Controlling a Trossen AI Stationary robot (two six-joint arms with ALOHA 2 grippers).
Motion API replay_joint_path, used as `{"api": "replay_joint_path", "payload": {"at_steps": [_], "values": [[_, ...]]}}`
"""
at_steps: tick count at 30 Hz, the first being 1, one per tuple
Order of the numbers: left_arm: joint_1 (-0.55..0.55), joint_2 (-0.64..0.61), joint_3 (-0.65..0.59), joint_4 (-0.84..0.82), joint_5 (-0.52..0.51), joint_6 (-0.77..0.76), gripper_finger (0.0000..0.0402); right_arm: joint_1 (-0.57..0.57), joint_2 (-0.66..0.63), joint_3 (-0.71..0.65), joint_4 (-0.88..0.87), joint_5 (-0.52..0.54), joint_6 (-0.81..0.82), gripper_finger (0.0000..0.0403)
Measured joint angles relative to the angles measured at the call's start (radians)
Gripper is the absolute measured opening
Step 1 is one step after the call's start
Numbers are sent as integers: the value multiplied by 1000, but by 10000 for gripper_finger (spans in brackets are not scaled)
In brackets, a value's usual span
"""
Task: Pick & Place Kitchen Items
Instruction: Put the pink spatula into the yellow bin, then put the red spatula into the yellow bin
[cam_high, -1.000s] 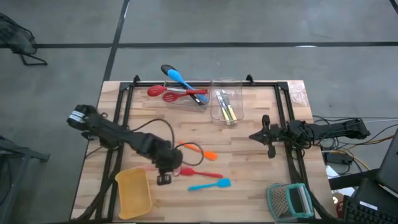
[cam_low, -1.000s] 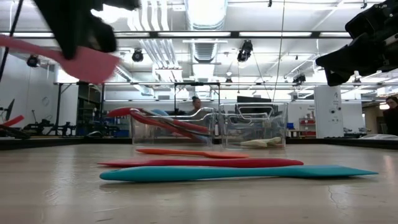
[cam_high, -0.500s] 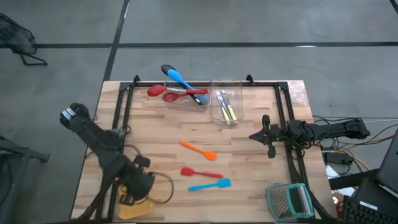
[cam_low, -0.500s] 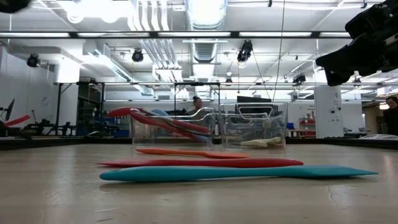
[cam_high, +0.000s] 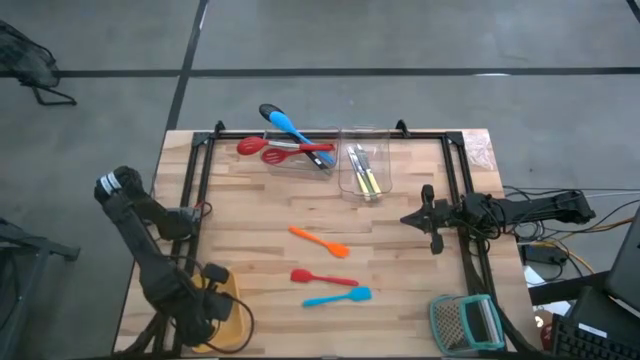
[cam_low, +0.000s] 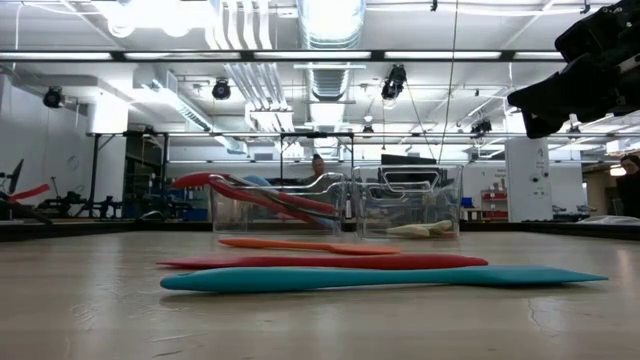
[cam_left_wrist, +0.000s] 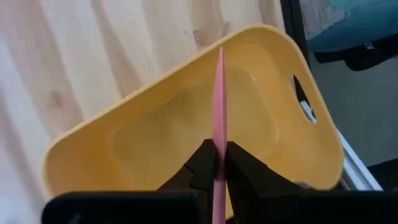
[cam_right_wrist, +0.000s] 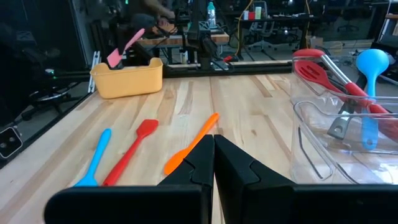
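My left gripper (cam_high: 207, 312) hangs over the yellow tray (cam_high: 232, 322) at the table's near left corner, shut on a pink spatula (cam_left_wrist: 220, 93). The right wrist view shows that spatula (cam_right_wrist: 127, 45) above the tray (cam_right_wrist: 127, 81). An orange spatula (cam_high: 320, 241), a red one (cam_high: 322, 277) and a teal one (cam_high: 338, 296) lie flat mid-table. Red slotted spoons (cam_high: 285, 150) and a blue spoon (cam_high: 290, 125) rest in a clear tub. Yellow-handled cutlery (cam_high: 366, 175) lies in a second tub. My right gripper (cam_high: 432, 218) waits shut at the right. My left gripper pinches the pink spatula (cam_left_wrist: 219, 142) between its two fingers, which come steeply from above. The spatula shows edge-on there, so I cannot tell which part the fingers have. It is tilted and lifted clear, hanging over the inside of the yellow tray.
A teal-framed grater (cam_high: 466, 322) lies at the near right corner. The two clear tubs (cam_high: 362, 165) stand at the far edge. A black frame rail (cam_high: 200, 190) runs along the table's sides. Bare wood lies between the spatulas and the tubs.
My left gripper has swung from mid-table, beside the orange spatula, toward the near left corner and now hangs over the yellow tray. It carried the pink spatula along, still shut on it, and has left the low view.
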Motion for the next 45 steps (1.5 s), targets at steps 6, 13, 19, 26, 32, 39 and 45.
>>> {"api": "replay_joint_path", "payload": {"at_steps": [6, 13, 19, 26, 32, 39, 45], "values": [[1, 0, -91, 125, 16, -41, 30, 0, 0, 0, 0, 0, 1, 8], [3, 1, -132, 133, 2, -85, 38, 0, 0, 0, 0, 0, -1, 8], [5, 1, -133, 143, -38, -122, 94, 0, 0, 0, 0, 0, -1, 8], [4, 1, -120, 154, -44, -139, 153, 0, 0, 0, 0, 0, 1, 8], [14, 1, -83, 157, -112, -146, 160, 0, 0, 0, 0, 0, 0, 8], [68, 1, -46, 251, -517, -120, 159, 0, 0, 0, 0, 0, 1, 8], [150, 10, -52, 426, -537, 201, 159, 0, 0, 0, 0, 0, 0, 8]]}}
